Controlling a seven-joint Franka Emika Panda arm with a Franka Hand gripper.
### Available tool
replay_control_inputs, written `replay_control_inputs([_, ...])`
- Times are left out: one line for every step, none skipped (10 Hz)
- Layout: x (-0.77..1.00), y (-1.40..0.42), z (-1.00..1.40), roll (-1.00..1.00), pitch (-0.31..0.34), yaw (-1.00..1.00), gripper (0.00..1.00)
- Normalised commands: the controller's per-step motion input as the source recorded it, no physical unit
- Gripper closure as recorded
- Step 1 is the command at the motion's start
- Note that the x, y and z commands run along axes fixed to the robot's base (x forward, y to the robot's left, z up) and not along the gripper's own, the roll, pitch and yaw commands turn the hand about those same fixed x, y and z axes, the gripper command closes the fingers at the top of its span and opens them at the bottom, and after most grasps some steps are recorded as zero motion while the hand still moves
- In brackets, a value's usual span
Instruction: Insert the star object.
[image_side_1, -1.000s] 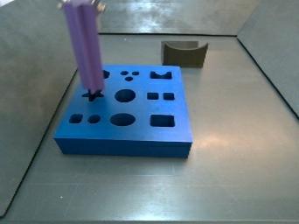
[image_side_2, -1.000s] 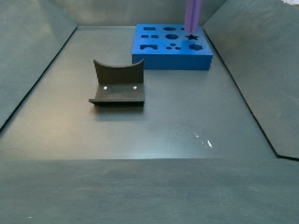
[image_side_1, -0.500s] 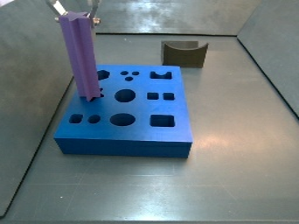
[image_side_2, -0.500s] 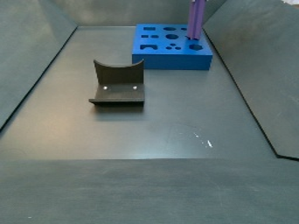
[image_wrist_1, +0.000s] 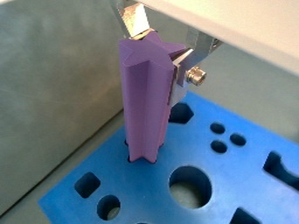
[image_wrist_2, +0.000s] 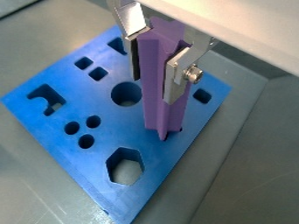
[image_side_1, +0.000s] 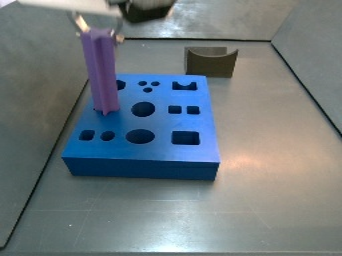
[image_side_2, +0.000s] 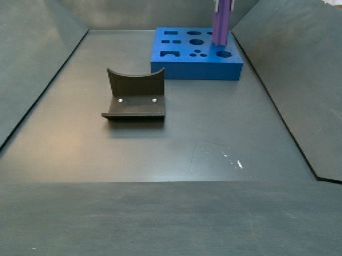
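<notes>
The star object (image_side_1: 100, 70), a tall light-purple fluted peg, stands upright with its lower end in the star-shaped hole at the far left of the blue block (image_side_1: 140, 166). It also shows in a side view (image_side_2: 222, 25) at the block's far right corner. My gripper (image_side_1: 99, 32) is shut on the peg's top. In both wrist views the silver fingers (image_wrist_1: 136, 19) (image_wrist_2: 179, 74) press on opposite sides of the peg (image_wrist_1: 146, 105) (image_wrist_2: 162, 96), above the block (image_wrist_1: 140, 188) (image_wrist_2: 93, 79). The peg's tip is hidden inside the hole.
A small dark olive arch block stands apart from the blue block on the grey floor in both side views (image_side_1: 211, 62) (image_side_2: 134, 97). The block has several other shaped holes. Sloping grey walls bound the floor on the sides.
The gripper has come down with the star object. The peg's top now sits lower in the side view and its lower end has come down to the star hole.
</notes>
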Motion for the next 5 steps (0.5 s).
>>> replay_control_inputs([-0.05, 0.00, -1.00, 0.03, -0.081, -0.12, 1.00])
replay_control_inputs([-0.06, 0.00, -0.91, 0.00, -0.184, 0.00, 1.00])
replay_control_inputs([-0.19, -0.13, -0.41, 0.00, -0.414, 0.12, 1.00])
replay_control_inputs([-0.22, -0.15, -0.36, 0.00, -0.444, 0.12, 1.00])
replay_control_inputs([-0.20, -0.19, -0.30, 0.00, -0.467, 0.20, 1.00])
